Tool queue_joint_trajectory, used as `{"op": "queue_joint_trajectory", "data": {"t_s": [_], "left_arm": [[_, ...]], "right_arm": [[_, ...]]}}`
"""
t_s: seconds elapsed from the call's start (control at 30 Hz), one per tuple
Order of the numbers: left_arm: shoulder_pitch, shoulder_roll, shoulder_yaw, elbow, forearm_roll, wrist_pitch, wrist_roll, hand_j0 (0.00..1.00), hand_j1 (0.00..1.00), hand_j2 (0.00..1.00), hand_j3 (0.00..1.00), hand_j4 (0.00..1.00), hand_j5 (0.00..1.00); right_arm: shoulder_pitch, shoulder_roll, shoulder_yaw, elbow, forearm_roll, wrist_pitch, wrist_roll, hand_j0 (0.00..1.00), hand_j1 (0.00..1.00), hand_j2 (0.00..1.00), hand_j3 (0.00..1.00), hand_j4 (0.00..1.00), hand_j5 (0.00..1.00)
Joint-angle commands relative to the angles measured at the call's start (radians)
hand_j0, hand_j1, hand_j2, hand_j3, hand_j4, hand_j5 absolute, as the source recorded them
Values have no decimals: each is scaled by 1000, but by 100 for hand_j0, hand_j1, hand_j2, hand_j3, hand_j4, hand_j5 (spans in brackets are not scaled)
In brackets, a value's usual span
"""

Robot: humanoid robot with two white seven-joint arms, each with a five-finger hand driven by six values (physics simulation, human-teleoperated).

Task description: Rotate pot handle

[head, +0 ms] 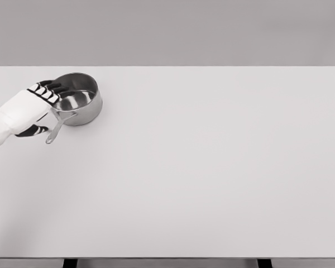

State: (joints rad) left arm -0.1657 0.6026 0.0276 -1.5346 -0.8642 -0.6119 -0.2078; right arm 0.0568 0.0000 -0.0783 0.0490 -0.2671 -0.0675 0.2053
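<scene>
Steel pot (78, 103) near tabletop's (212, 167) far left corner, handle (54, 129) pointing toward the near edge; left hand (28, 109) fingers draped over rim, thumb beside handle. Likely rigid, light, slippery; best pushed at the handle.

I see the pot (78, 99) standing near the desk's (212, 178) far left corner, my left hand (28, 109) just left of it, beside its handle (54, 129).
</scene>
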Motion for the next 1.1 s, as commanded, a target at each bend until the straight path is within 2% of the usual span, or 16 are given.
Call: {"op": "queue_joint_trajectory", "data": {"t_s": [0.0,0.1,0.2,0.23,0.37,0.5,0.6,0.67,0.77,0.83,0.9,0.97,1.07], "left_arm": [[0,6,28,2,5,1,1,100,100,100,100,100,100],[0,14,75,-4,19,1,1,100,100,100,100,100,100],[3,14,126,-56,40,1,4,100,100,100,100,100,100],[3,14,129,-76,73,1,4,100,100,100,100,100,100],[20,57,124,-251,140,1,4,100,100,100,100,100,100],[12,57,109,-268,155,1,5,100,100,100,100,100,100],[-9,57,-6,-268,200,1,7,100,100,100,100,100,100],[-63,62,-104,-268,241,1,7,100,100,100,100,100,100],[-81,60,-167,-268,249,1,11,100,100,100,100,100,100],[-83,72,-204,-268,283,1,11,100,100,100,100,100,100],[-78,80,-209,-266,284,1,13,100,100,100,100,100,100],[-75,100,-250,-266,287,1,16,100,100,100,100,100,100],[-72,106,-259,-266,283,1,18,100,100,100,100,100,100]], "right_arm": [[0,0,0,0,0,0,0,100,100,100,100,100,100],[0,0,0,0,0,0,0,100,100,100,100,100,100],[0,0,0,0,0,0,0,100,100,100,100,100,100],[0,0,0,0,0,0,0,100,100,100,100,100,100],[0,0,0,0,0,0,0,100,100,100,100,100,100],[0,0,0,0,0,0,0,100,100,100,100,100,100],[0,0,0,0,0,0,0,100,100,100,100,100,100],[0,0,0,0,0,0,0,100,100,100,100,100,100],[0,0,0,0,0,0,0,100,100,100,100,100,100],[0,0,0,0,0,0,0,100,100,100,100,100,100],[0,0,0,0,0,0,0,100,100,100,100,100,100],[0,0,0,0,0,0,0,100,100,100,100,100,100],[0,0,0,0,0,-2,0,100,100,100,100,100,100]]}}
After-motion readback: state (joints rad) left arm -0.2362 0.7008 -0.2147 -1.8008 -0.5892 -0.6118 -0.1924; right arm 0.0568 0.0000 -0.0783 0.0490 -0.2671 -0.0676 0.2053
